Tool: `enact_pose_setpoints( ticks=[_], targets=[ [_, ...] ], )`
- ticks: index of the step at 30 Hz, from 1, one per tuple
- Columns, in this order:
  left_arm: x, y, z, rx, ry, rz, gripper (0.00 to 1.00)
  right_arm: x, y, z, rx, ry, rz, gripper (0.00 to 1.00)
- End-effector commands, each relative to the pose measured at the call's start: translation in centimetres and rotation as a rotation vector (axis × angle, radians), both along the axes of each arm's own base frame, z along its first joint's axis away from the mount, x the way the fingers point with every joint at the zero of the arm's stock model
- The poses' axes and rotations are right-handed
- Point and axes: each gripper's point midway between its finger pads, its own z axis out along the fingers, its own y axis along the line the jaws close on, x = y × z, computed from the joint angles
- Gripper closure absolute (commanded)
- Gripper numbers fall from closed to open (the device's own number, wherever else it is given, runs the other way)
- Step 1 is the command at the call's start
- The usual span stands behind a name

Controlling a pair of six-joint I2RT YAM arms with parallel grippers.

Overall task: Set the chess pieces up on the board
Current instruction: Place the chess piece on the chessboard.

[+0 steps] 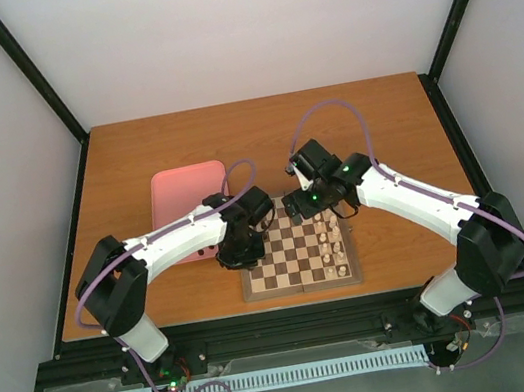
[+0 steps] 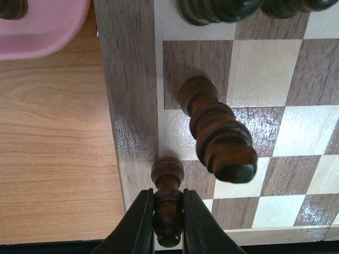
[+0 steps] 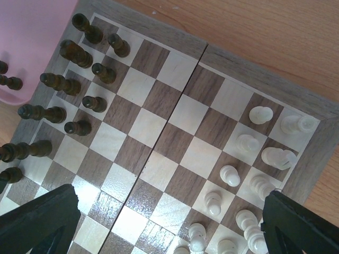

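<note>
The board lies between my arms. My left gripper is shut on a dark brown chess piece and holds it upright at the board's left border, near a corner. A taller dark piece stands one square away, and more stand beyond it. My right gripper is open and empty above the far side of the board. Several dark pieces stand in two rows on its left side. My left gripper and right gripper hover over the board's left and far edges.
Cream-white pieces fill the board's right side. A pink tray lies left of the board, with a few dark pieces in it; one also shows in the left wrist view. Bare wooden table surrounds the board.
</note>
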Motion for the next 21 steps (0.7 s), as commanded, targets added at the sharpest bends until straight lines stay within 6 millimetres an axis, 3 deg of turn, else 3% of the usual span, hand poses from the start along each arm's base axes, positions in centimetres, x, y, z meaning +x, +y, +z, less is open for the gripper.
enact_pose_setpoints(
  ticks=[1,21],
  targets=[
    [1.2,-1.2,1.1,-0.024,-0.054,0.008,0.99,0.1,-0.2,0.3,0.015,-0.015,0.004,0.06],
    [2.2,-1.7,1.0,-0.020,-0.077,0.013,0.99,-0.1,-0.3,0.0,0.015,-0.008,0.005,0.06]
  ],
)
